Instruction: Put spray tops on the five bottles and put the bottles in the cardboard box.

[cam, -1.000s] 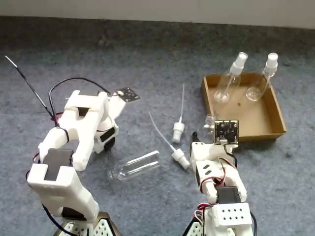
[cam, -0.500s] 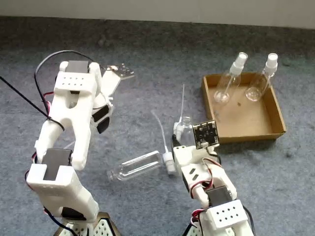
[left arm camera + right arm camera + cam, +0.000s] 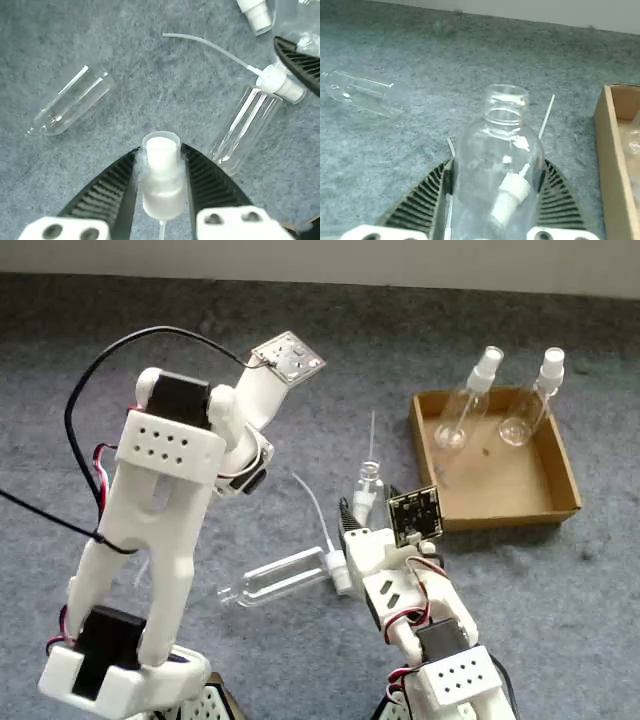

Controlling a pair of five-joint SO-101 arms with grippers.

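My left gripper [image 3: 160,150] is shut on a white spray top [image 3: 160,175], held above the carpet. Below it lie two clear bottles, one [image 3: 67,102] apart and one [image 3: 245,130] next to a loose spray top [image 3: 277,82] with a long tube. In the high view that bottle [image 3: 275,578] and spray top [image 3: 338,568] lie at the centre. My right gripper [image 3: 497,167] is shut on an open-necked clear bottle [image 3: 502,145], upright [image 3: 369,480] just left of the cardboard box [image 3: 495,512]. Another loose spray top [image 3: 360,504] lies beside it.
Two bottles with spray tops [image 3: 468,400] [image 3: 530,400] lean inside the box against its far wall. The left arm [image 3: 165,500] stretches over the left half of the grey carpet. The box's near wall [image 3: 615,150] is close to my right gripper.
The left arm has risen and stretched forward and right toward the centre. My right gripper carried its bottle left, away from the box. The loose spray top slid against the lying bottle's end.
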